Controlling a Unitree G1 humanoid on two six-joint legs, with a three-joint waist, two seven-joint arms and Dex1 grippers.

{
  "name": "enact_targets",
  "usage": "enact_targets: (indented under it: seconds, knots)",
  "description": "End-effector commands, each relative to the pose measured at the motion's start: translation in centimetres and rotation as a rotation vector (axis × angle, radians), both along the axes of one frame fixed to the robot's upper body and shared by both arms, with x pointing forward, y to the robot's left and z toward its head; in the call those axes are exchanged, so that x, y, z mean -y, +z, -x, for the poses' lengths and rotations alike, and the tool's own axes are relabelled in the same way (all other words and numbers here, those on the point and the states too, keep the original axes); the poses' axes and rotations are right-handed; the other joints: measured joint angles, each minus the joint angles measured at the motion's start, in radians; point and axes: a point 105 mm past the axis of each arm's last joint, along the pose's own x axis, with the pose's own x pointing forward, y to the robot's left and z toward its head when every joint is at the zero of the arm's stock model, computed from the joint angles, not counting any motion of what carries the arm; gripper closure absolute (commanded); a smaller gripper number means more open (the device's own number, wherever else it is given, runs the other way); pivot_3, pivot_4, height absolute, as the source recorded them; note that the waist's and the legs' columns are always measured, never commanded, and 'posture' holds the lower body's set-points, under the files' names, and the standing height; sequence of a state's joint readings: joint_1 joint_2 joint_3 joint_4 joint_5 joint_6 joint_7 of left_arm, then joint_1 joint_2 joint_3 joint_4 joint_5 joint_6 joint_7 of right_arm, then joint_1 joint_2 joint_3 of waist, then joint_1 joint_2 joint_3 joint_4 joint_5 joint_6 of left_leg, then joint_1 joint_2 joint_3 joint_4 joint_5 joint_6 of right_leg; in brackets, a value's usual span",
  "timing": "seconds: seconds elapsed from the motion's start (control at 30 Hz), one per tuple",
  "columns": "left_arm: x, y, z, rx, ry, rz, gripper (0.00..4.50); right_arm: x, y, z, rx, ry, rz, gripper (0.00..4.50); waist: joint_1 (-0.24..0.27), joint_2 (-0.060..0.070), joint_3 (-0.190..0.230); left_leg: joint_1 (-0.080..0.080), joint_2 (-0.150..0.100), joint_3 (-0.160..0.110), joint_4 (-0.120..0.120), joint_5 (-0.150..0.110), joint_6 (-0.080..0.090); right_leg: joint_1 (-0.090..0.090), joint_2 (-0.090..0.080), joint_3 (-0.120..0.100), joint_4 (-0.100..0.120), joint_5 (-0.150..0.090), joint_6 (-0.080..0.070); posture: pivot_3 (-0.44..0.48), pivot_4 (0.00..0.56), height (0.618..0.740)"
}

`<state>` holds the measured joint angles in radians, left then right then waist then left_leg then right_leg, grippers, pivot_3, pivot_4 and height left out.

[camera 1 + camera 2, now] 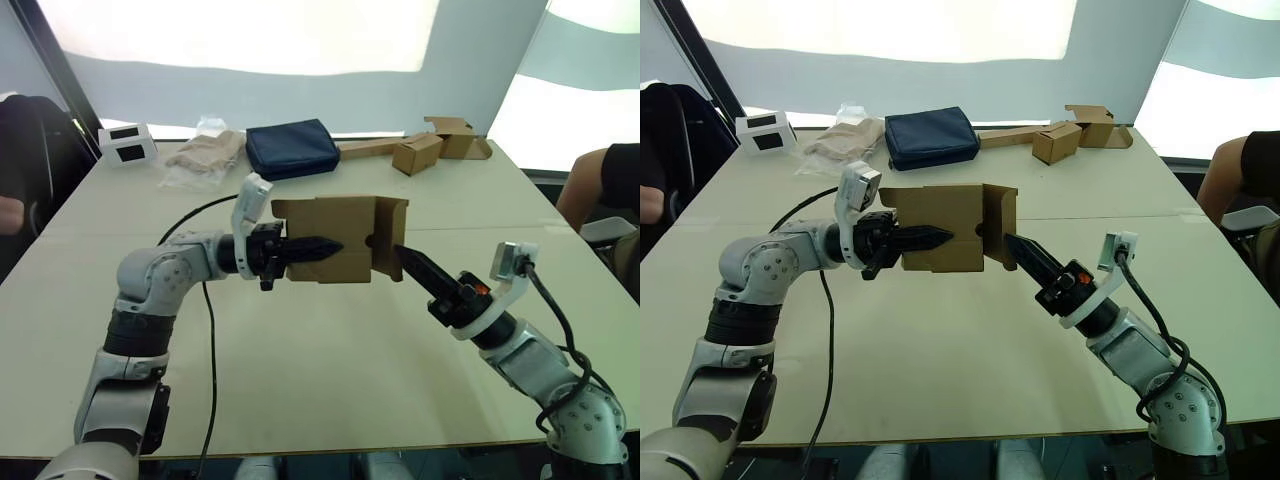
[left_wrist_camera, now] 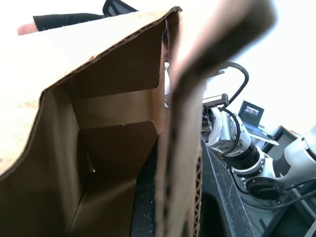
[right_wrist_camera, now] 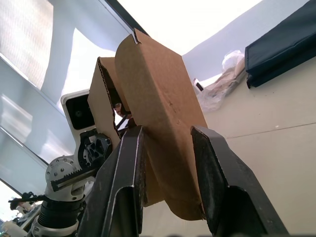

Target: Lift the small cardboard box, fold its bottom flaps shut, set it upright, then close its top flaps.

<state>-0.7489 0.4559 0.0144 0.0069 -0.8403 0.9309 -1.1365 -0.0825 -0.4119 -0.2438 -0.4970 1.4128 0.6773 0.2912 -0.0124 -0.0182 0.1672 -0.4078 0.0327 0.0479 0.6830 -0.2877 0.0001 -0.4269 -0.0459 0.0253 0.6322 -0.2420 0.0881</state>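
The small cardboard box hangs in the air above the table, plain brown, with its open ends facing sideways. My left gripper comes in from the left and is shut on one wall of the box; the left wrist view looks into the box's hollow inside, with that wall running up between the fingers. At the box's right end a flap stands out. My right gripper reaches up from the lower right, open, its two fingers straddling the flap's edge.
At the back of the table lie a navy pouch, a clear bag of tan material, a white device and two small tan boxes with a cardboard strip. A black cable trails by my left arm. People sit at both sides.
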Motion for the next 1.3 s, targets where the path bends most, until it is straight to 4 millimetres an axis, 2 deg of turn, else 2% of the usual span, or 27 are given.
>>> enact_targets:
  seconds: [0.03,0.73,0.97,1.3]
  knots:
    - [0.2,1.0,0.5,0.040,-0.023,0.027,4.50,-0.5,1.2,0.3,0.060,0.000,0.019,3.02,0.000,0.000,0.000,0.000,0.000,0.000,0.000,0.000,0.000,0.000,0.000,0.000,0.000,0.000,0.000,0.000,0.150,0.740]
    - [1.3,0.1,-0.2,0.020,0.007,0.044,4.50,-2.8,2.2,0.9,0.100,-0.019,0.078,3.02,0.000,0.000,0.000,0.000,0.000,0.000,0.000,0.000,0.000,0.000,0.000,0.000,0.000,0.000,0.000,0.000,0.150,0.740]
    - [1.7,-0.2,0.0,0.020,0.004,0.041,4.50,-3.4,3.2,1.6,0.036,0.048,-0.046,3.02,0.000,0.000,0.000,0.000,0.000,0.000,0.000,0.000,0.000,0.000,0.000,0.000,0.000,0.000,0.000,0.000,0.150,0.740]
    - [2.1,0.4,0.1,0.018,0.010,0.070,4.50,-5.4,2.4,2.1,0.037,0.128,0.057,3.02,0.000,0.000,0.000,0.000,0.000,0.000,0.000,0.000,0.000,0.000,0.000,0.000,0.000,-0.001,-0.001,0.000,0.150,0.740]
